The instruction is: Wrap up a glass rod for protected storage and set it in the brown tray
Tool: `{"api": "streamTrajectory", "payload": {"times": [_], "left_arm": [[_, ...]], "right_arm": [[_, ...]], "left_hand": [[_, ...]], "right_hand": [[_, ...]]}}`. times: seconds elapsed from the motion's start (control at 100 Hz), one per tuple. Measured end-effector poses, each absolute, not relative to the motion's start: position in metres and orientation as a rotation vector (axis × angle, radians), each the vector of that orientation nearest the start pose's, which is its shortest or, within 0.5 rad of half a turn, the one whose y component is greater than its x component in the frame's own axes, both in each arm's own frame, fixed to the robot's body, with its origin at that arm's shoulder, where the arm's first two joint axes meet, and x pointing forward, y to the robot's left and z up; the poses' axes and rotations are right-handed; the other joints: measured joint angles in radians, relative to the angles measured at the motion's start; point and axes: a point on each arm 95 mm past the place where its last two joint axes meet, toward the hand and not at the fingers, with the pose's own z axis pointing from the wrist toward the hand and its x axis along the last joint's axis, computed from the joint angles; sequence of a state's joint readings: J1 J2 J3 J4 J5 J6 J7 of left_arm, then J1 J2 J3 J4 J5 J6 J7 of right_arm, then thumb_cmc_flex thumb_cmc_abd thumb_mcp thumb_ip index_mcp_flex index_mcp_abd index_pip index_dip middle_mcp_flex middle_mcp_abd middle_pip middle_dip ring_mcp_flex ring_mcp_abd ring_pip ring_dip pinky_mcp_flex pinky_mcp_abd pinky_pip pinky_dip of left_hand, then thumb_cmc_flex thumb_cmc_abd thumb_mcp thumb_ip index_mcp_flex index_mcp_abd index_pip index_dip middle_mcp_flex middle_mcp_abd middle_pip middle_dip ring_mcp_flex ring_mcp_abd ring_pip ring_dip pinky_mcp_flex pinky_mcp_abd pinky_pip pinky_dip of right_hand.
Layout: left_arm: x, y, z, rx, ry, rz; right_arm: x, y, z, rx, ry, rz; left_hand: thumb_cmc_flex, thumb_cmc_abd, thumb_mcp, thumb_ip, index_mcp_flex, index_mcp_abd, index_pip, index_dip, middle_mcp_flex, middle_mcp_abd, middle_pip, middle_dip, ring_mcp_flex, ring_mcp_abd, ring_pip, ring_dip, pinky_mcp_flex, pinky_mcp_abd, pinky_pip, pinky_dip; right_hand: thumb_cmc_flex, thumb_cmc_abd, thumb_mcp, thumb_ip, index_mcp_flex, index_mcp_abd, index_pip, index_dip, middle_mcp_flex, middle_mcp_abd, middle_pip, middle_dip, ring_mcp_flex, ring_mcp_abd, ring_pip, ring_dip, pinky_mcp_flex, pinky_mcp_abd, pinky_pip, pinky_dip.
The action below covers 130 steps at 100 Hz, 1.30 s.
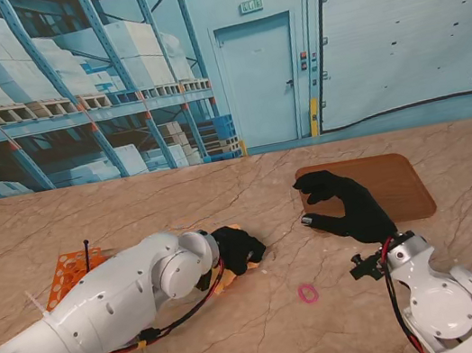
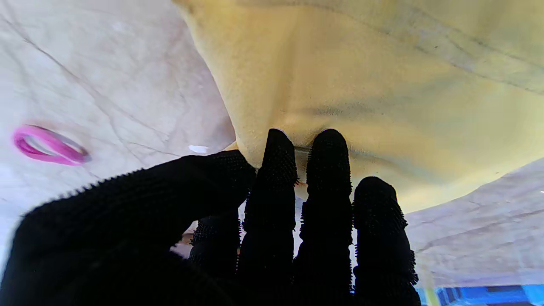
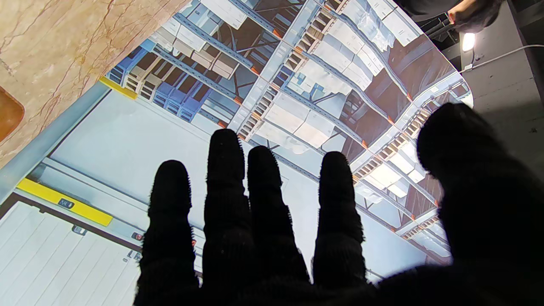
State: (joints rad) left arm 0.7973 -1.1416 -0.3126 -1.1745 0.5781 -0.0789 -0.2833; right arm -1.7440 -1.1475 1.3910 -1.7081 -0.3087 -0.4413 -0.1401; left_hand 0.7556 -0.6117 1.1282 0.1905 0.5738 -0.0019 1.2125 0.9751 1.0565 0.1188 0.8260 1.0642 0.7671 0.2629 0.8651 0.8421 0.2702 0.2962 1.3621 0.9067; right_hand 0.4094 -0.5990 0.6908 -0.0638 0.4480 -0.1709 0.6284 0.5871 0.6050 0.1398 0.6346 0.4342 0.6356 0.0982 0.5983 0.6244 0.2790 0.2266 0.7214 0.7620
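Marble desk [image 1: 131, 204] | left robot hand [image 1: 236, 248] pinching yellow foam wrap sheet [image 2: 361, 85] (rod unseen) | right robot hand [image 1: 344, 206] half open | next: roll

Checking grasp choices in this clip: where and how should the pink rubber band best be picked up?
Probably a fingertip pinch on the rim of the pink rubber band, from straight above. It lies flat as an open loop on bare marble, apart from the cloth, nearest the left hand.

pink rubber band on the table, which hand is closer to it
Left. The left hand sits just left of the pink band; the right hand hangs farther off, by the brown tray.
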Motion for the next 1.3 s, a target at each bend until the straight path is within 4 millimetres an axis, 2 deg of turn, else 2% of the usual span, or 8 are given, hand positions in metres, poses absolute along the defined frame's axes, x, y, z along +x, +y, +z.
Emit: {"api": "streamTrajectory", "payload": {"times": [0.16, 0.23, 0.29, 0.44, 0.6, 0.78, 1.05, 1.3], "left_arm": [[0.465, -0.145, -0.349, -0.918, 2.480, -1.288], [0.463, -0.145, -0.348, -0.871, 2.545, -1.286], [0.462, -0.144, -0.347, -0.847, 2.595, -1.264], [0.464, -0.140, -0.343, -0.818, 2.630, -1.231], [0.462, -0.137, -0.341, -0.797, 2.646, -1.197], [0.459, -0.135, -0.339, -0.833, 2.671, -1.156], [0.455, -0.135, -0.329, -0.892, 2.691, -1.157], [0.455, -0.134, -0.314, -0.913, 2.578, -1.270]], "right_arm": [[0.359, -0.019, -0.286, -1.718, -1.012, -2.716], [0.359, -0.019, -0.286, -1.717, -1.012, -2.717], [0.359, -0.019, -0.286, -1.715, -1.012, -2.717], [0.358, -0.019, -0.286, -1.714, -1.008, -2.719], [0.358, -0.019, -0.287, -1.711, -1.005, -2.721], [0.357, -0.019, -0.287, -1.712, -1.005, -2.720], [0.357, -0.019, -0.287, -1.713, -1.001, -2.720], [0.357, -0.020, -0.287, -1.714, -0.996, -2.725]], "left_hand": [[0.007, 0.002, 0.004, -0.057, 0.000, -0.013, 0.000, 0.000, -0.001, 0.000, -0.014, 0.000, -0.004, 0.000, -0.022, 0.010, -0.013, -0.015, -0.011, 0.000], [0.017, 0.004, 0.009, -0.101, 0.000, -0.014, 0.000, 0.000, -0.011, 0.000, -0.021, 0.000, -0.015, -0.001, -0.040, 0.012, -0.022, -0.026, -0.018, 0.000], [0.018, 0.004, 0.009, -0.105, -0.014, -0.023, -0.001, 0.000, -0.011, 0.000, -0.027, 0.000, -0.020, -0.008, -0.053, 0.012, -0.028, -0.035, -0.023, 0.000], [0.043, 0.006, -0.004, -0.179, -0.034, -0.026, -0.003, -0.011, -0.022, -0.007, -0.071, 0.000, -0.030, -0.013, -0.087, 0.012, -0.039, -0.038, -0.035, 0.000], [0.072, 0.009, -0.041, -0.277, -0.060, -0.026, -0.103, -0.162, -0.061, -0.017, -0.266, -0.031, -0.084, -0.022, -0.118, -0.004, -0.070, -0.038, -0.066, -0.003], [0.001, 0.009, -0.069, -0.277, -0.099, -0.026, -0.234, -0.252, -0.113, -0.014, -0.345, -0.036, -0.136, -0.021, -0.100, -0.048, -0.106, -0.039, -0.106, -0.004], [-0.114, 0.167, -0.294, -0.277, -0.110, -0.062, -0.407, -0.325, -0.239, -0.009, -0.245, -0.246, -0.170, -0.021, -0.177, -0.087, -0.136, -0.039, -0.160, -0.004], [-0.124, 0.190, -0.342, -0.277, -0.121, -0.083, -0.440, -0.335, -0.245, 0.002, -0.238, -0.308, -0.171, -0.021, -0.180, -0.087, -0.143, -0.039, -0.164, -0.004]], "right_hand": [[0.000, 0.000, 0.000, 0.000, 0.000, 0.000, 0.000, 0.000, 0.000, 0.000, 0.000, 0.000, 0.000, 0.000, 0.000, 0.000, 0.000, 0.000, 0.000, 0.000], [0.000, 0.000, 0.000, 0.000, 0.000, 0.000, 0.000, 0.000, 0.000, 0.000, 0.000, 0.000, 0.000, 0.000, 0.000, 0.000, 0.000, 0.000, 0.000, 0.000], [0.000, 0.000, 0.000, 0.000, 0.000, 0.000, 0.000, 0.000, 0.000, 0.000, 0.000, 0.000, 0.000, 0.000, 0.000, 0.000, 0.000, 0.000, 0.000, 0.000], [0.000, 0.000, 0.000, 0.000, 0.000, 0.000, 0.000, 0.000, 0.000, 0.000, 0.000, 0.000, 0.000, 0.000, 0.000, 0.000, 0.000, 0.000, 0.000, 0.000], [0.000, 0.000, 0.000, 0.000, 0.000, 0.000, 0.000, 0.000, 0.000, 0.000, 0.000, 0.000, 0.000, 0.000, 0.000, 0.000, 0.000, 0.000, 0.000, 0.000], [0.000, 0.000, 0.000, 0.000, 0.000, 0.000, 0.000, 0.000, 0.000, 0.000, 0.000, 0.000, 0.000, 0.000, 0.001, 0.000, 0.000, 0.000, 0.000, 0.000], [0.000, 0.000, 0.000, 0.000, 0.000, 0.000, 0.000, 0.000, 0.000, 0.000, 0.000, 0.000, 0.000, 0.000, 0.001, 0.000, 0.000, 0.000, 0.000, 0.000], [0.000, 0.000, 0.000, 0.000, 0.000, 0.000, 0.000, 0.000, 0.000, 0.000, 0.000, 0.000, 0.000, 0.000, 0.010, 0.000, 0.000, 0.000, 0.000, 0.000]]}}
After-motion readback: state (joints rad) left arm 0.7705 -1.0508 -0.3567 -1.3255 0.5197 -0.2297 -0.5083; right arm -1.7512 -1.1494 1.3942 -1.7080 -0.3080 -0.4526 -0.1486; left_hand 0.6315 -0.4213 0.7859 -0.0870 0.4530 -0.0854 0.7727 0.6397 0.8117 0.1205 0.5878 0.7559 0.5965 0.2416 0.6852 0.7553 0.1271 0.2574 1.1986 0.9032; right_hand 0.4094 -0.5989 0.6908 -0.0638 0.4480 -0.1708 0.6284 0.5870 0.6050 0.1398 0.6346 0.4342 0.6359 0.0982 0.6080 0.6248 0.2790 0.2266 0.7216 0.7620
